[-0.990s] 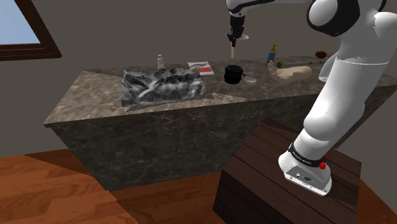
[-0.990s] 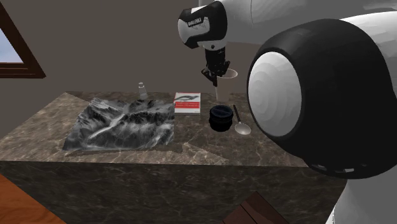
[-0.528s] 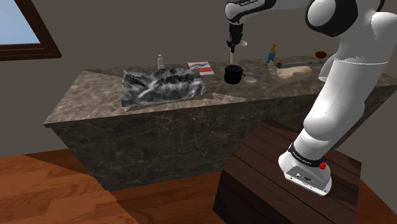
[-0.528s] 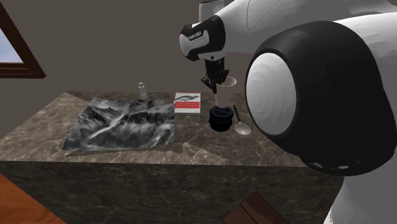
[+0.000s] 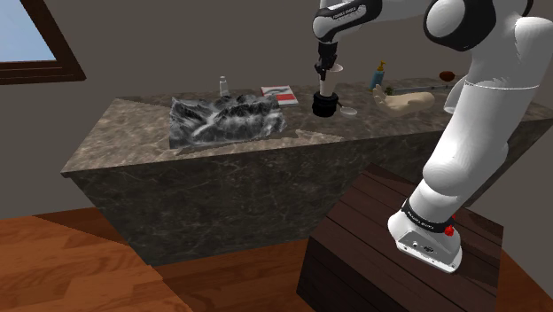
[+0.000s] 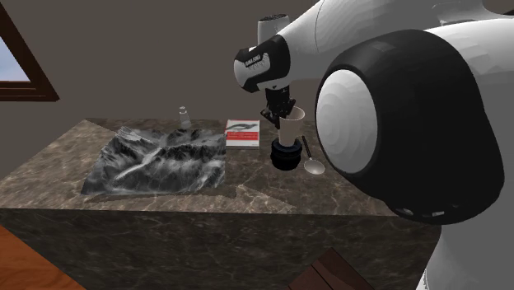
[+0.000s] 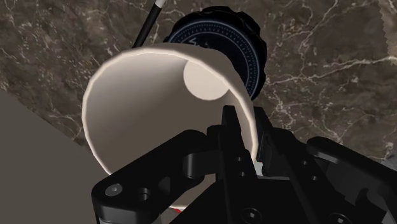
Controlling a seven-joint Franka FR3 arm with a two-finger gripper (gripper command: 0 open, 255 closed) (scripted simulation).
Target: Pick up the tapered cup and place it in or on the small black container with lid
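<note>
Over veined counter [image 6: 206, 202] by grey wall [image 6: 123, 49], clasped cup [image 6: 291, 125].

Home kitchen: veined stone counter [image 5: 133, 133], spoon [image 6: 311, 160], wooden floor [image 5: 71, 266]

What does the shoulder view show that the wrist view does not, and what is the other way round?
Shoulder view: the window, the stand, a grey rumpled sheet, a small bottle and a red-and-white book on the marbled counter.
Wrist view: the pale inside of the tapered cup, down to its round bottom, and the ridged lid of the small black container beneath it.
Both: the pincer shut on the cup's rim, with the cup over the container.
</note>
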